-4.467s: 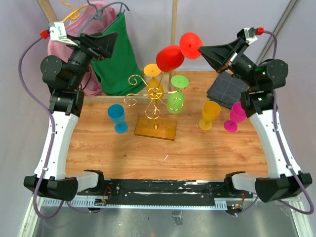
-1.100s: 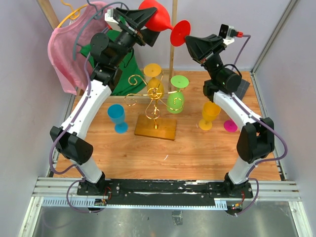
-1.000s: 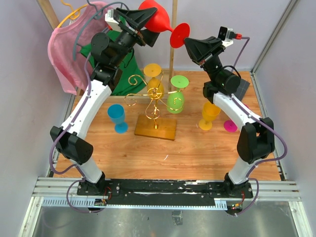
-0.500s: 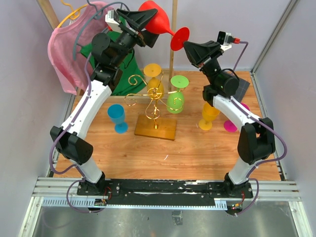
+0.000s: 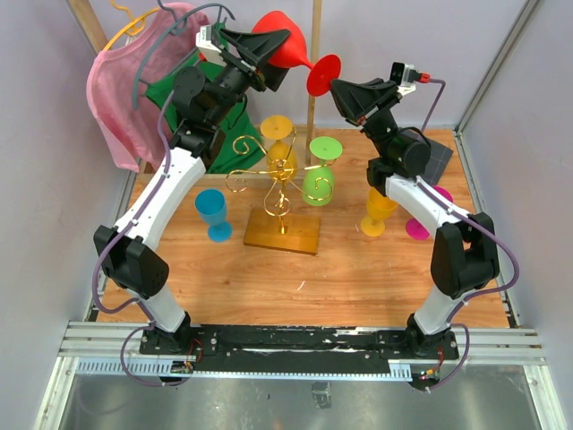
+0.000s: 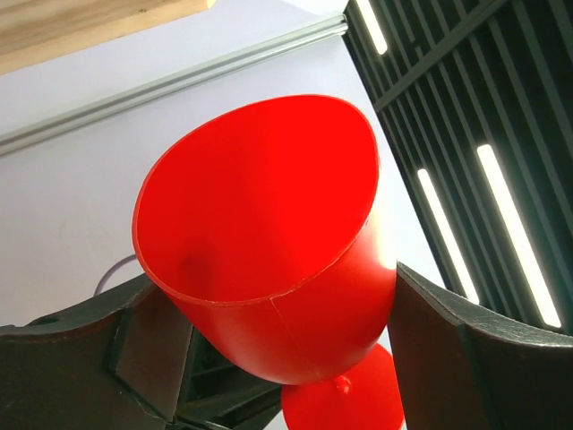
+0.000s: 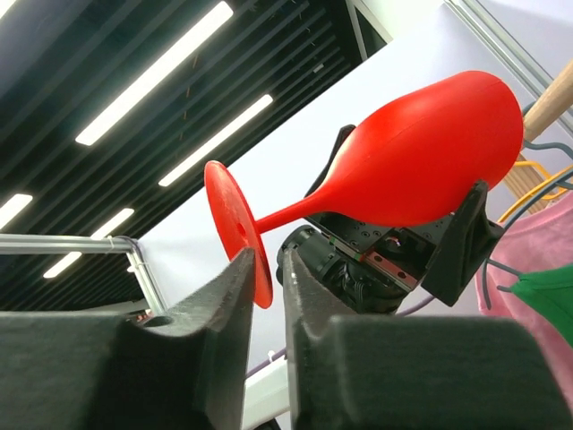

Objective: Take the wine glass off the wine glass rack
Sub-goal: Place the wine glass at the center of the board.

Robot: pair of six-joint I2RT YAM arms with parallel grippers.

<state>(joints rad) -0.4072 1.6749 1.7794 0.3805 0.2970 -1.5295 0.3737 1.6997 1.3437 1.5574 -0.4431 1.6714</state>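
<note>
A red wine glass (image 5: 285, 49) hangs high in the air on its side, well above the gold wire wine glass rack (image 5: 269, 175) on its wooden base (image 5: 283, 232). My left gripper (image 5: 271, 45) is shut on the bowl (image 6: 269, 242), with a finger pressed on each side of it. At the glass's round foot (image 5: 323, 74) is my right gripper (image 5: 337, 83). In the right wrist view its jaws stand a little apart around the foot's rim (image 7: 237, 224); the disc lies against one finger and a slit shows beside the other.
A yellow glass (image 5: 281, 161) and a green glass (image 5: 318, 184) hang on the rack. Blue (image 5: 212, 213), yellow (image 5: 380, 208) and magenta (image 5: 421, 218) glasses stand on the table (image 5: 358, 278). A dark cloth (image 5: 440, 159) lies back right. Pink (image 5: 116, 85) and green (image 5: 228, 121) shirts hang back left.
My left fingers have closed in on the bowl. My right jaws, which were shut on the foot, have parted slightly. The glass has drifted a little leftward.
</note>
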